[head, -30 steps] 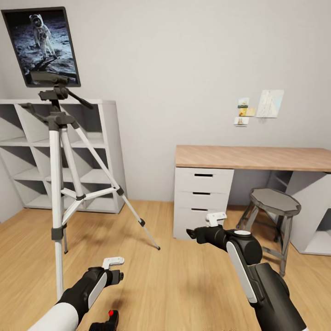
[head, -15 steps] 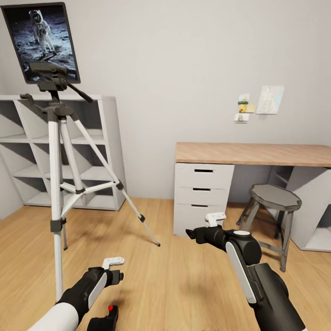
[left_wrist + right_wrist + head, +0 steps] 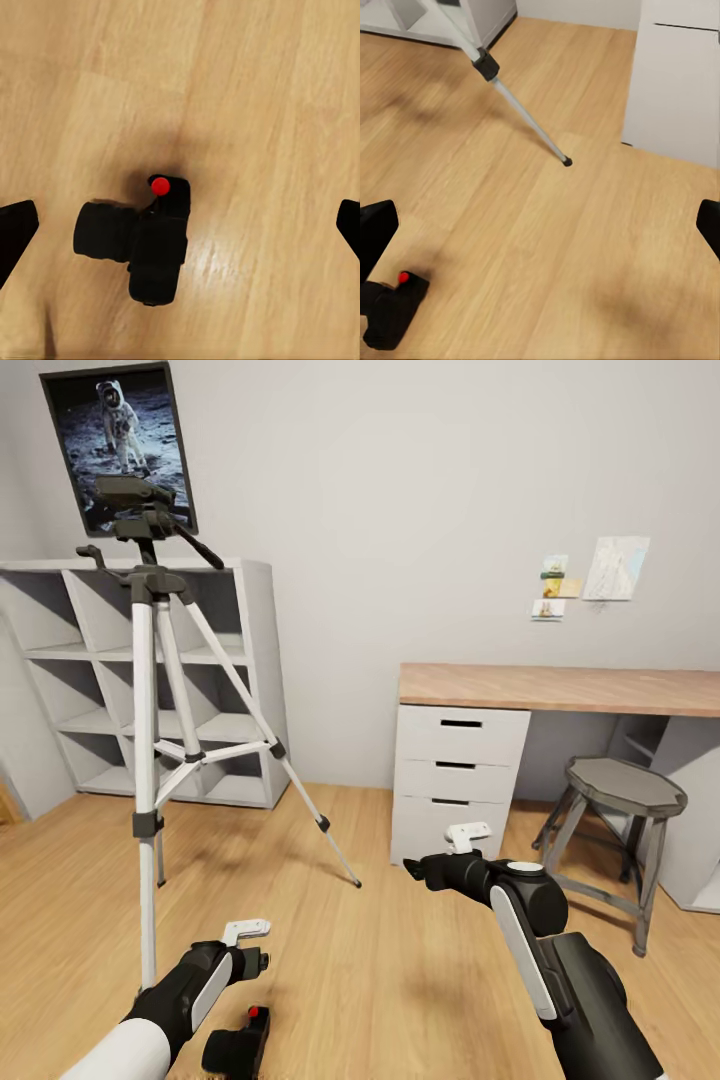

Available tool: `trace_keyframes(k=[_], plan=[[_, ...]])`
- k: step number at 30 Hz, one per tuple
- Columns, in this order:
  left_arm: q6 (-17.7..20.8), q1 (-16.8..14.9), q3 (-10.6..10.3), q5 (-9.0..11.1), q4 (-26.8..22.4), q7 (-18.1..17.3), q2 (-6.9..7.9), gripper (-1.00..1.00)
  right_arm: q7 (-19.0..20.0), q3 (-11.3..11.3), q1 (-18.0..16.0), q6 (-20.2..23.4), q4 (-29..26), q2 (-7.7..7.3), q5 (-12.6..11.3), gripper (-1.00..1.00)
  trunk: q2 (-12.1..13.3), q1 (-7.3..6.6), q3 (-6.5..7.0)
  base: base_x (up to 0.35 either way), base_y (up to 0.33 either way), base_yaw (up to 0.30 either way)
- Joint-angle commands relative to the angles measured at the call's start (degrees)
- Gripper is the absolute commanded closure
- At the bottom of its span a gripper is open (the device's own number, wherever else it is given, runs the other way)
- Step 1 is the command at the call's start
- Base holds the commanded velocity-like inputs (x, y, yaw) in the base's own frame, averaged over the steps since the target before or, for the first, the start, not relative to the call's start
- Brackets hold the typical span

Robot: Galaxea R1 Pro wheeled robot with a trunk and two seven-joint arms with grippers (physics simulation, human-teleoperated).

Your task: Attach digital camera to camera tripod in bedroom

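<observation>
On the light wood plank floor (image 3: pixel 380 970), at roughly 7 o'clock in the head view, lies the small black boxy digital camera with a red round button (image 3: pixel 236 1044), just below the left pincer (image 3: pixel 262 962). The left wrist view looks straight down on the digital camera (image 3: pixel 142 247): lens barrel off to one side, red button up, body centred between the two dark fingertips (image 3: pixel 15 232) at the frame edges. The left pincer is wide open, holding nothing and clear of the camera. The right pincer (image 3: pixel 410 868) hangs over bare floor near 5 o'clock; its wrist view shows tips spread wide and empty.

The tall silver-legged camera tripod with black head and pan handle (image 3: pixel 150 690) stands at 10 o'clock, in front of the white cube shelf (image 3: pixel 250 680), well apart from the camera. One tripod foot (image 3: pixel 567 160) shows in the right wrist view.

Step in hand, as judged: left-arm pickup.
- Descend straight down and keep the body centred.
- Close across the boxy body rather than the lens barrel; the barrel is round and likely to slip or roll.
- Keep the fingertips off the red button.
- Stop short of pressing into the floor.
- Lift with the base underneath, ready for the tripod head.
- The near tripod leg sits close to the left arm's path, so the lift should swing wide of it.
</observation>
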Motion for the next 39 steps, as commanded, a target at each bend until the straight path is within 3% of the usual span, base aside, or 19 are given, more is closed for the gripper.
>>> trace_keyframes(k=[1, 9, 39], plan=[[0.26, -0.02, -0.41, 0.59, -0.1, 0.49, 0.06, -1.0, 0.06, -0.04, -0.04, 0.26, -0.05, 0.01, -0.13, -1.0, -0.44, 0.21, -0.24, 0.0, 0.0, 0.253], [0.43, -0.02, -0.44, 0.68, 0.32, 0.23, 0.07, -1.0, 0.05, -0.05, -0.05, 0.2, -0.05, -0.24, -0.13, -1.0, -0.55, 0.42, -2.02, 0.0, 0.0, 0.131], [0.2, -0.02, -0.84, 0.36, 1.36, -0.4, 0.02, -1.0, 0.04, -0.51, -1.86, -0.5, -0.05, -0.65, -0.07, -1.0, -0.95, 1.19, -8.66, 0.0, 0.0, 0.004]])
